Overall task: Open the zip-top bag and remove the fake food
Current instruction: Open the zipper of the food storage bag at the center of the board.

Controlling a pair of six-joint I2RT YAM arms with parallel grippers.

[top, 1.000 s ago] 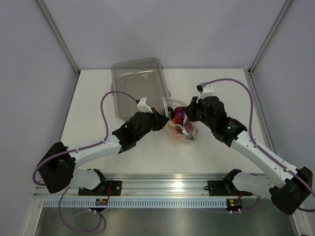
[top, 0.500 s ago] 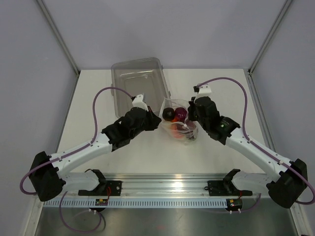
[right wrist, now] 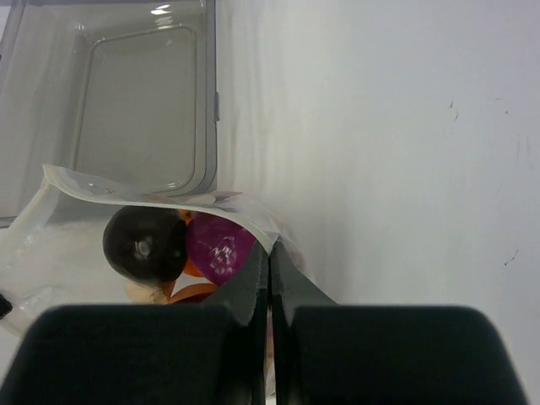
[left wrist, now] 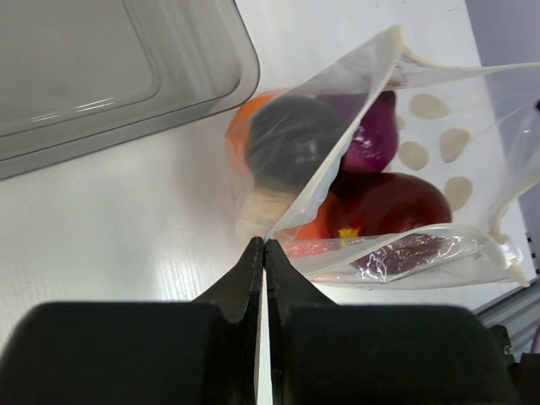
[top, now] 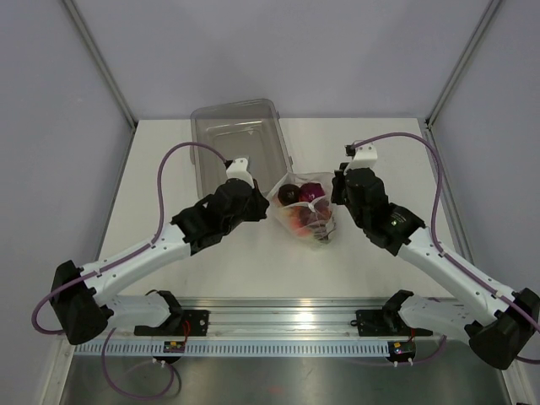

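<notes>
Landmark: the clear bin [top: 228, 143], at the far side of the table [top: 253, 261].

- The zip-top bag [top: 304, 211] hangs above the table just off the bin's near right corner, close to it. Whether the two touch, I cannot tell.
- The left gripper [left wrist: 263, 245] is at the side of the bag that faces the bin. Its fingers are pressed together and pinch the bag's white edge strip.
- The right gripper [right wrist: 268, 249] is on the side of the bag away from the bin. It too is clenched, with the rim of the bag caught at its tip.
- Between the two pinches the mouth gapes. In the left wrist view the two lips stand visibly apart, and the dotted wall is stretched out away from the bin.
- The fake food [top: 302, 196] is inside the bag. I can make out a dark round piece, a purple one, a dark red one, some orange and a pale bit low down. No piece shows outside the bag.

Progress, as I judge it:
- The opening step looks done or very nearly done, since the zip is parted across the width I can see.
- The removal has not begun. Every piece has yet to come out.
- Both grippers are busy holding the lips, so one would have to let go to reach in, or the bag would have to be tipped.
</notes>
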